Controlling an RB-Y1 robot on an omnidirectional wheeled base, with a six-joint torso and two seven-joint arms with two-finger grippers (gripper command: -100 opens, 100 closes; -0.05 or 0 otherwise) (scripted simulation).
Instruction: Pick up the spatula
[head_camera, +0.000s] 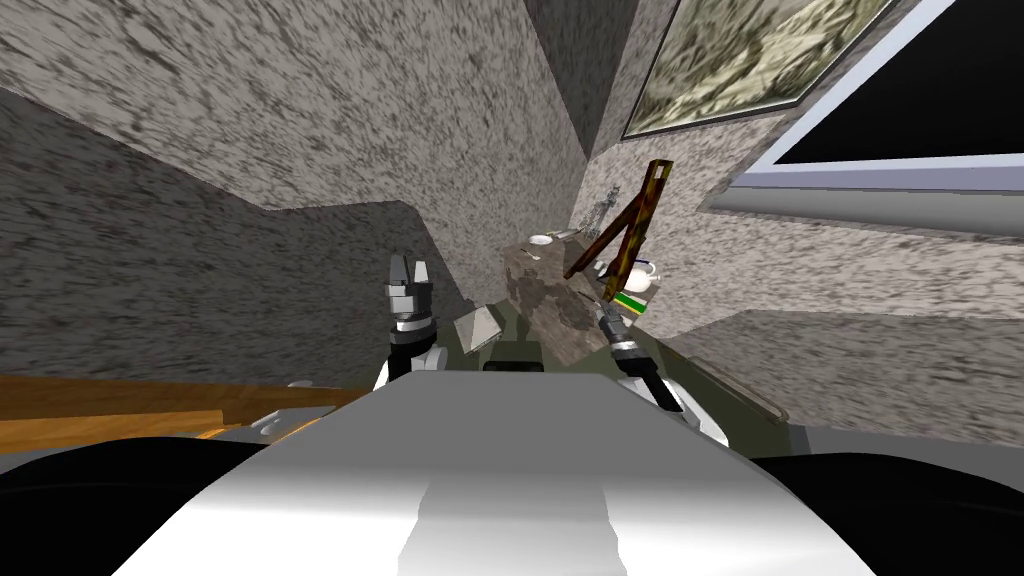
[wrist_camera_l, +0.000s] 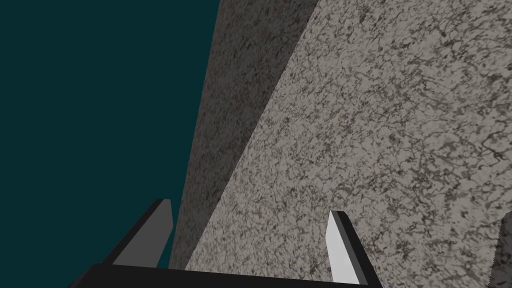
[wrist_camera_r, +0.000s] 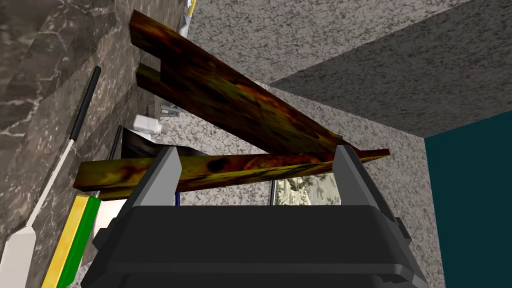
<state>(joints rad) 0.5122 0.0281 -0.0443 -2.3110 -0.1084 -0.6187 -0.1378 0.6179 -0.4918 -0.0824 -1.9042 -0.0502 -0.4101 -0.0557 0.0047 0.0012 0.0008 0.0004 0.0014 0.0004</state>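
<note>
Right jaws stand spread: the right gripper (wrist_camera_r: 257, 150) has its two blades about a third of its wrist view apart, pinching nothing. One slat of a brown wooden frame (wrist_camera_r: 225, 100) runs across behind both blades; whether it touches them I cannot tell. The left jaws are spread as well, and the left gripper (head_camera: 409, 266) hangs in open air to the left of the counter (wrist_camera_r: 30, 75), well apart from everything on it.

One spatula (wrist_camera_r: 61, 166), with a white blade, a thin white shaft and a black handle, lies flat on the dark marbled counter. It lies off to the side of the right gripper, outside the gap between the blades.

One sponge (wrist_camera_r: 70, 240), yellow and green, lies just beside the spatula's blade, between it and the gripper's dark body.

The wooden frame has two slats, one broad and one narrow. They meet in a point near one blade and splay apart toward the counter.

Farther along, the head view shows one white teapot-like vessel (head_camera: 640, 272) and one white dish (head_camera: 540, 240).

The counter is a narrow strip against the speckled wall. Bare marble lies on the spatula's far side, while the sponge and the slats crowd the side nearest the right gripper.
</note>
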